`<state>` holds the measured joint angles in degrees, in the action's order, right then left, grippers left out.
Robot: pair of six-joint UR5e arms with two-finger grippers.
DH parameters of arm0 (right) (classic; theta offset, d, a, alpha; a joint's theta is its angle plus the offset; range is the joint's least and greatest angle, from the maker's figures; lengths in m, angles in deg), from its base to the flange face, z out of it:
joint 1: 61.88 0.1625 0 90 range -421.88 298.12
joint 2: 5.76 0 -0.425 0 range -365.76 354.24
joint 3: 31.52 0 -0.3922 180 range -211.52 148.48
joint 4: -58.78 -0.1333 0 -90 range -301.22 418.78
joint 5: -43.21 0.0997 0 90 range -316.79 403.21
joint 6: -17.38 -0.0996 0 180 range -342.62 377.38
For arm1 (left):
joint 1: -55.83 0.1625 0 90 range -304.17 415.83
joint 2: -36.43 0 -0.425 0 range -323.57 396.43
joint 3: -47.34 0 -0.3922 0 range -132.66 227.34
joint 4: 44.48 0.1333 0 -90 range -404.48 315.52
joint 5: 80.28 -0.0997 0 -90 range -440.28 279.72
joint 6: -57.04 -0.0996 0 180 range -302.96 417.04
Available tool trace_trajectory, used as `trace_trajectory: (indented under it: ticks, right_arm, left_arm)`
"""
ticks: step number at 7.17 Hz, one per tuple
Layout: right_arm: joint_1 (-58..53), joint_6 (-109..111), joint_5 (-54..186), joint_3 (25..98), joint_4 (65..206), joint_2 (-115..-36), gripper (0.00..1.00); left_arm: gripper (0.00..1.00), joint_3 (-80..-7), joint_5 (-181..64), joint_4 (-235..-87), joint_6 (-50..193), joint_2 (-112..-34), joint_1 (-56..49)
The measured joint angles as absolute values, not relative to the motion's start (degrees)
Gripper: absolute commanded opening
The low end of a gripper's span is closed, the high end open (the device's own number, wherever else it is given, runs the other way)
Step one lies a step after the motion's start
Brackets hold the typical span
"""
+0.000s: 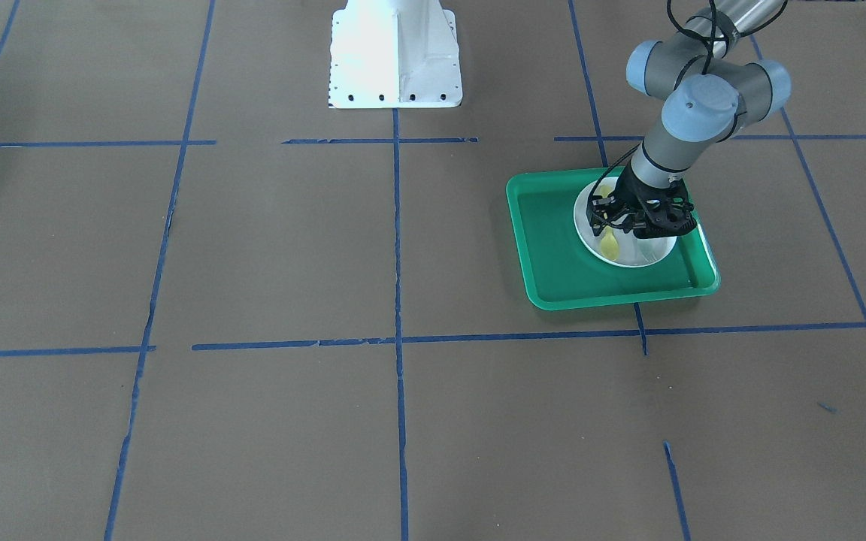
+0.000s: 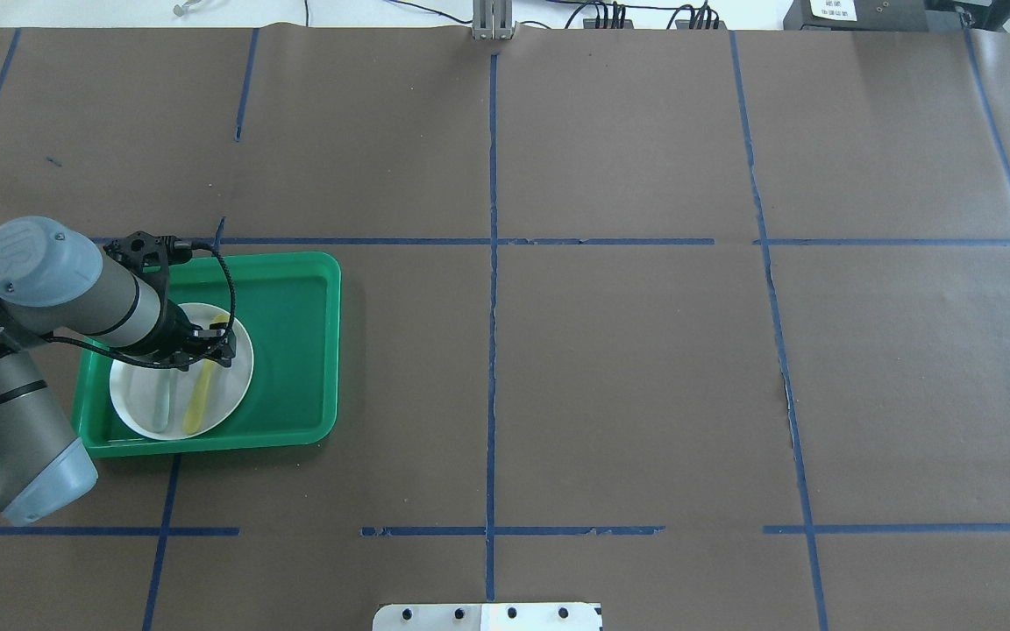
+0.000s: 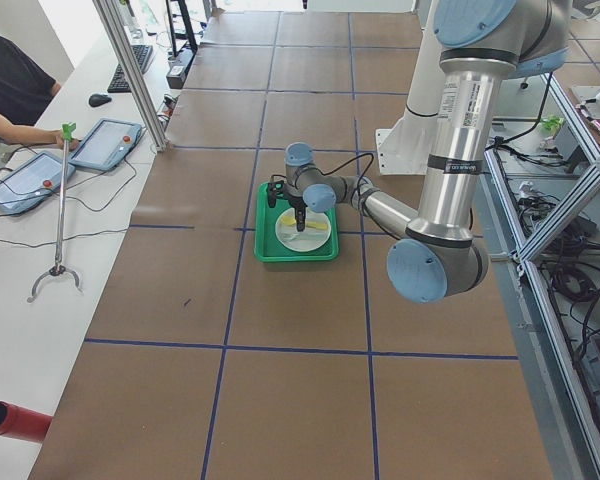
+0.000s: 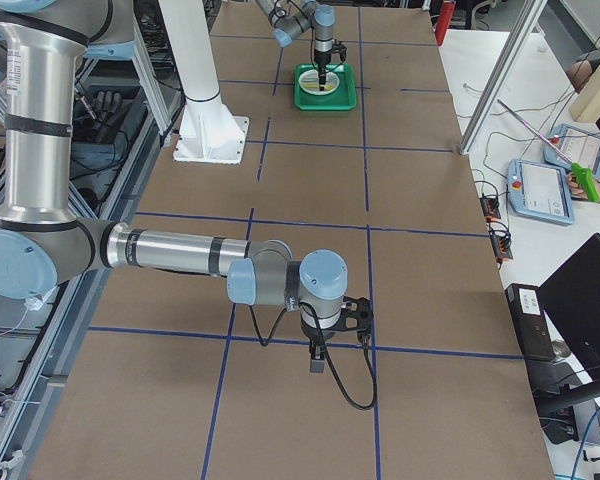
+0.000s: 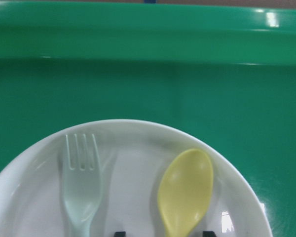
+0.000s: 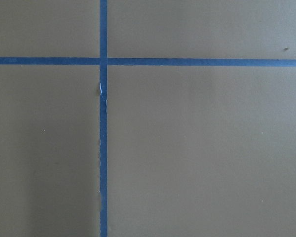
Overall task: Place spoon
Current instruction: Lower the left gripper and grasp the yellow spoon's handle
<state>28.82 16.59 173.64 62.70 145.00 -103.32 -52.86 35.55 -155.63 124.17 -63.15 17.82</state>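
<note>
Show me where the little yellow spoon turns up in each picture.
Front-facing: spoon right of centre.
Overhead: spoon far left.
Left side: spoon at centre.
Right side: too small to tell.
Left wrist: spoon bottom, right of centre.
Right wrist: not in it.
Landmark: the green tray.

A close look straight down at a flat brown tabletop point(image 6: 202, 148). One strip of blue tape point(image 6: 103, 173) runs from 12 o'clock to 6 o'clock, left of centre. A second blue strip point(image 6: 212, 61) runs from 9 o'clock to 3 o'clock across the upper part. They cross toward 10 o'clock. Just below the crossing, the upright strip's edge has a small pale nick point(image 6: 100, 91). A tiny dark speck point(image 6: 286, 48) sits toward 2 o'clock.
</note>
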Motion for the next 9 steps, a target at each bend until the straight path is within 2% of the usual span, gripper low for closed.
trace_trajectory:
  ticks: [1, 3, 7, 9]
  right_arm:
    - [28.8, 16.6, 173.6, 62.7, 145.0, -103.3, 1.00]
    - [28.8, 16.6, 173.6, 62.7, 145.0, -103.3, 1.00]
    - [28.8, 16.6, 173.6, 62.7, 145.0, -103.3, 1.00]
    - [28.8, 16.6, 173.6, 62.7, 145.0, -103.3, 1.00]
  left_arm:
    - [0.52, -52.8, 35.6, -155.7, 124.2, -63.2, 18.0]
    - [0.30, -53.1, 35.6, -155.6, 124.3, -63.2, 18.3]
    - [0.00, -53.9, 35.6, -155.5, 124.2, -62.9, 18.1]
    - [0.00, -54.6, 35.6, -155.4, 124.1, -62.2, 17.7]
